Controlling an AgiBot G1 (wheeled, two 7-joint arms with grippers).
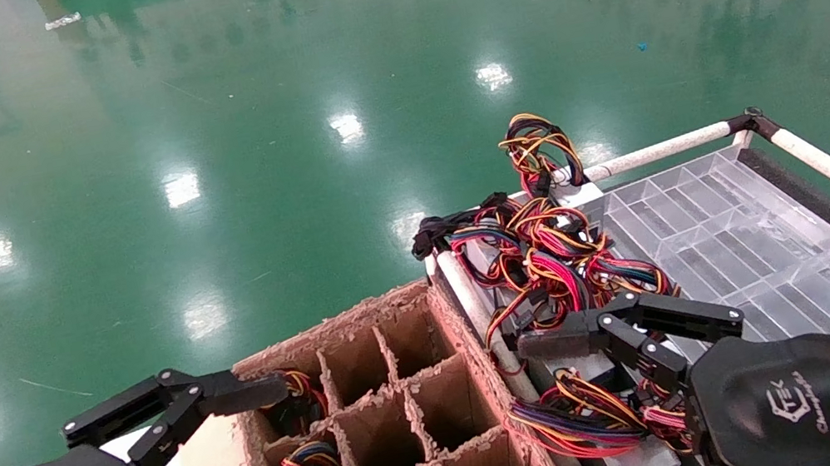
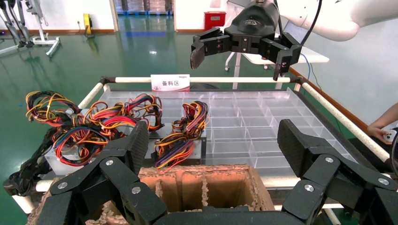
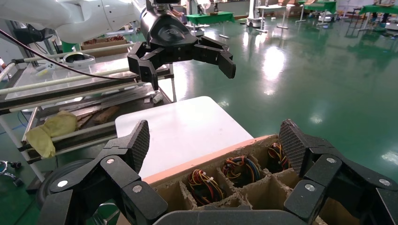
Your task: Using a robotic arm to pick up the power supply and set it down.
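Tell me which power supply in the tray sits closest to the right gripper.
The power supply nearest the robot, just below the open right gripper. Its purple-and-orange wire bundle lies on top, apart from the tangled supplies farther back in the tray.

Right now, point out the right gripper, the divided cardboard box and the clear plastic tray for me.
right gripper (image 1: 578,324): head view, the gap midway between its open fingertips.
divided cardboard box (image 1: 422,426): head view, a cardboard divider wall near its middle.
clear plastic tray (image 1: 719,233): head view, bare transparent compartments.

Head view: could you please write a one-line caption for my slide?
Both grippers, left and right, hover open: left over divided cardboard box, right over power supplies.
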